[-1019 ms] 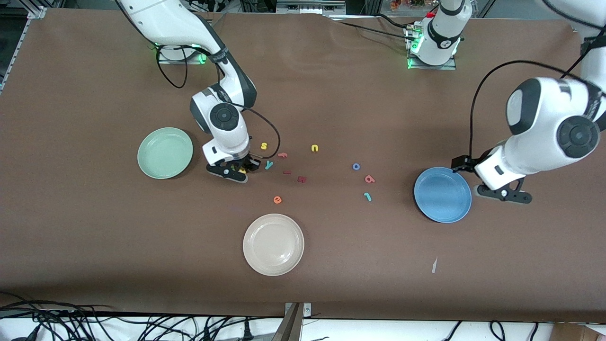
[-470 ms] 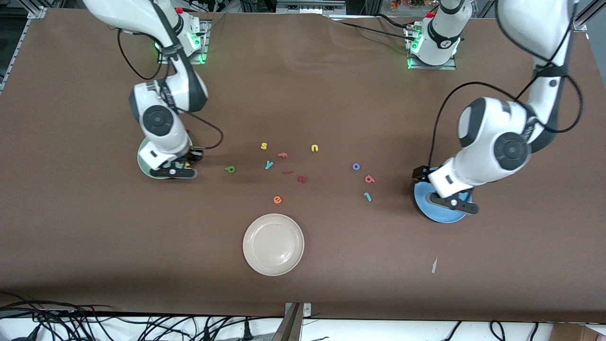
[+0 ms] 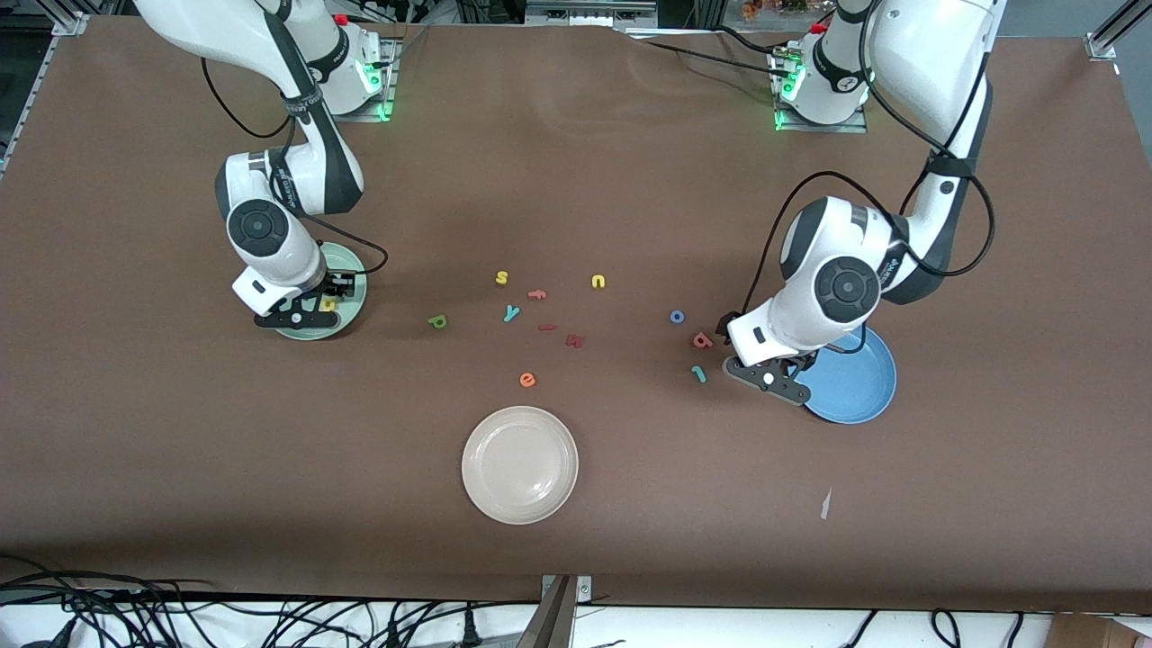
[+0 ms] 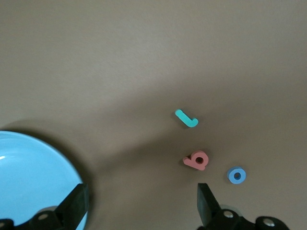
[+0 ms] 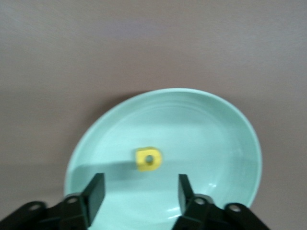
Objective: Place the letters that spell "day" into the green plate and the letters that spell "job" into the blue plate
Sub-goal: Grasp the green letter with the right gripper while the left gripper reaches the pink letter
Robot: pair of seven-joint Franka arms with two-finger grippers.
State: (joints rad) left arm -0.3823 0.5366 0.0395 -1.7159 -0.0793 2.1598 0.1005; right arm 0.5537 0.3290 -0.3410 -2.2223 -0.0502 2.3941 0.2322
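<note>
Letters for "day" and "job" lay scattered on a brown table (image 3: 630, 504) between two plates. At the right arm's end sat the green plate (image 3: 353, 310), with the yellow "a" (image 5: 148, 159) lying in it under the right claw (image 3: 297, 317), whose fingers stood apart with nothing between them. At the left arm's end sat the blue plate (image 3: 855, 391), holding no letters where it showed. The left claw (image 3: 769, 378) hung over the table at that plate's rim, fingers wide apart and holding nothing. A cream-white plate (image 3: 519, 464) sat nearest the front camera, between the two. The dark green "d" (image 3: 437, 320) and light blue "y" (image 3: 511, 312) lay on the table toward the green plate. The blue "o" (image 3: 677, 316), salmon "b" (image 3: 702, 339) and teal "j" (image 3: 698, 373) lay close together near the left claw, the "o" farthest from the front camera and the "j" nearest. Other small letters lay around the "y".
</note>
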